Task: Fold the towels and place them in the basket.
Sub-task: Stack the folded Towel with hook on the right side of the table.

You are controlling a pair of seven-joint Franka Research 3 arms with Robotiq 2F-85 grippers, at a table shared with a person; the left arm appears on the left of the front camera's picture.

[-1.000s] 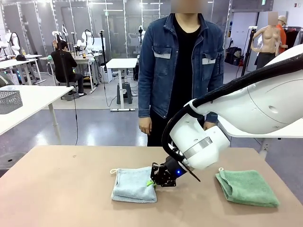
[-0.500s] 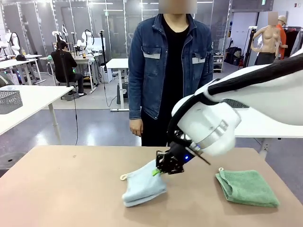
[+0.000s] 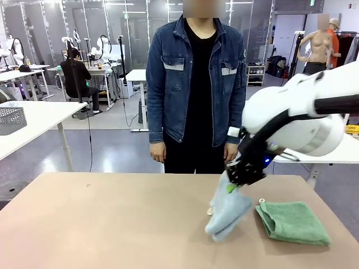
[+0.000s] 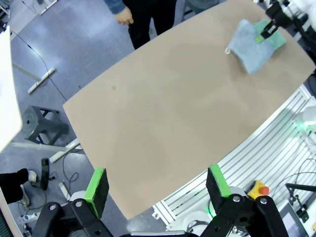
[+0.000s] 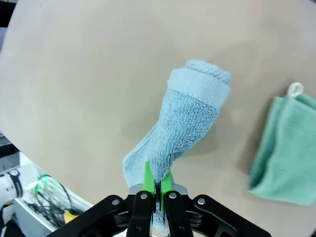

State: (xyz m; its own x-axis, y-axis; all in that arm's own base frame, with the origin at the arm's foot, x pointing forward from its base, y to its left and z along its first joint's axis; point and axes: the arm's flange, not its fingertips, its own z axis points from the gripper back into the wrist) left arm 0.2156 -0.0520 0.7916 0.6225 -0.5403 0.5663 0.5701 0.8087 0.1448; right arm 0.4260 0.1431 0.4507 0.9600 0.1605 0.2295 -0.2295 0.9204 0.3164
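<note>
The folded pale blue-grey towel [image 3: 227, 211] hangs in the air over the table's right half, pinched at its upper edge by my right gripper [image 3: 231, 186], which is shut on it. In the right wrist view the blue-grey towel [image 5: 187, 118] droops away from the closed green pads [image 5: 147, 180]. The folded mint green towel [image 3: 293, 222] lies flat on the table at the right, its loop toward the person; it also shows as the green towel [image 5: 286, 158]. My left gripper [image 4: 157, 185] stands open high above the table's left edge, holding nothing. The basket is in view at the far left.
A person in a denim jacket [image 3: 193, 84] stands at the far side of the tan table [image 3: 101, 224], hands at their sides. A wire basket [image 3: 11, 119] sits on another white table far left. Metal rails and an emergency stop [image 4: 259, 189] lie below my side.
My right gripper has lifted the blue-grey towel off the table's middle and carried it to the right, close to the green towel. The person has shifted slightly left.
</note>
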